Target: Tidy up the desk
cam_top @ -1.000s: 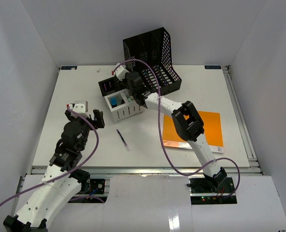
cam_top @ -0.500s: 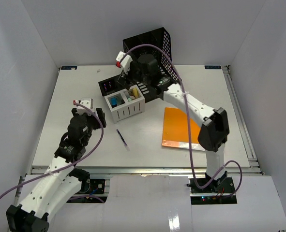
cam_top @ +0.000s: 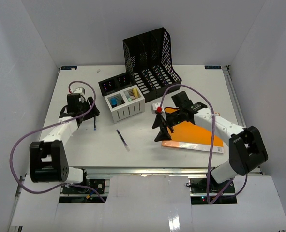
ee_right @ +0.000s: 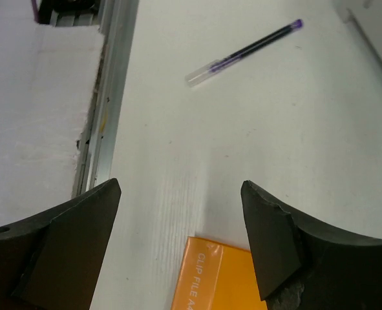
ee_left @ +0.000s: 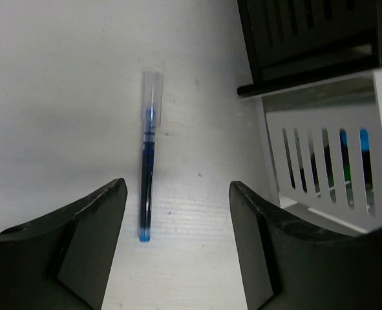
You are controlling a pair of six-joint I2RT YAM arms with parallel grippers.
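The white desk (cam_top: 205,92) holds a blue pen (cam_top: 94,124), a purple pen (cam_top: 123,139) and an orange clip file (cam_top: 198,131). My left gripper (cam_top: 91,113) is open and low over the blue pen. In the left wrist view the blue pen (ee_left: 147,181) lies flat with its near end between the open fingers (ee_left: 176,194), closer to the left one. My right gripper (cam_top: 162,129) is open and empty above the file's near left corner. In the right wrist view (ee_right: 181,194) that corner (ee_right: 220,284) sits between the jaws, with the purple pen (ee_right: 242,53) farther ahead.
A white slotted organizer (cam_top: 125,104) with small items stands at centre back, also at the right of the left wrist view (ee_left: 333,161). Behind it are a small black tray (cam_top: 114,85) and a tall black file holder (cam_top: 151,58). The desk's metal front rail (ee_right: 110,84) runs close by.
My right arm has swung away from the organizer and come across to the orange file's left corner. My left arm has come down low over the blue pen.
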